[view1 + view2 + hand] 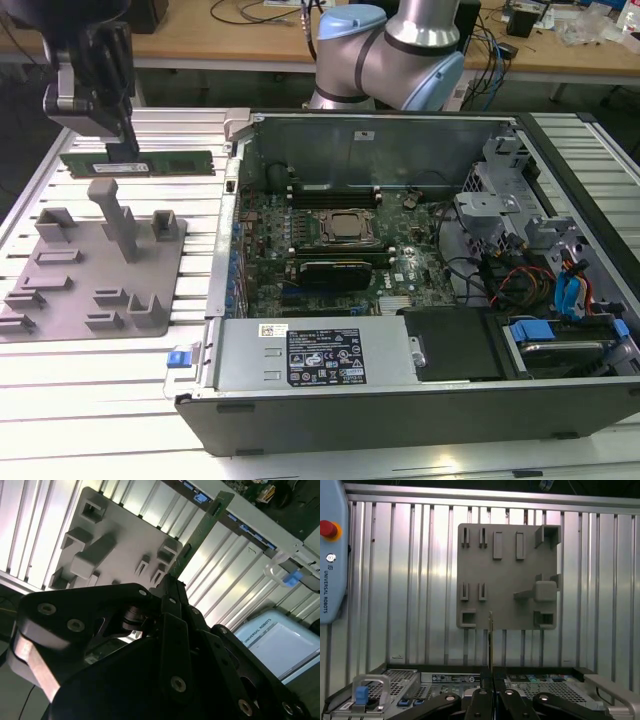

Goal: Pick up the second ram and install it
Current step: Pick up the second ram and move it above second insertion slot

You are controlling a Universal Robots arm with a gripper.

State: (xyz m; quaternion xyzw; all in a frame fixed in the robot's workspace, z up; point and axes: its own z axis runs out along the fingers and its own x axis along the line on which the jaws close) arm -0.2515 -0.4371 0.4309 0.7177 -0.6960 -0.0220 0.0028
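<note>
Half done: the tool (122, 152) clenches the second ram (175, 162) beside the gray fixture plate (60, 290), not yet installed in the open computer case (400, 135).

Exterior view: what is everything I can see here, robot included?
ram: one, green, held in the hand, beyond the plate
plate: one, grey, with raised holders, on the table at the exterior view's left
case: one, black, open, on the table, to the exterior view's right of the plate
motherboard: one, green, inside the case
table: one, silvery, ribbed, under plate and case
arm: one, silver and pale blue, behind the case
hand: one, black, shut on the ram
</note>
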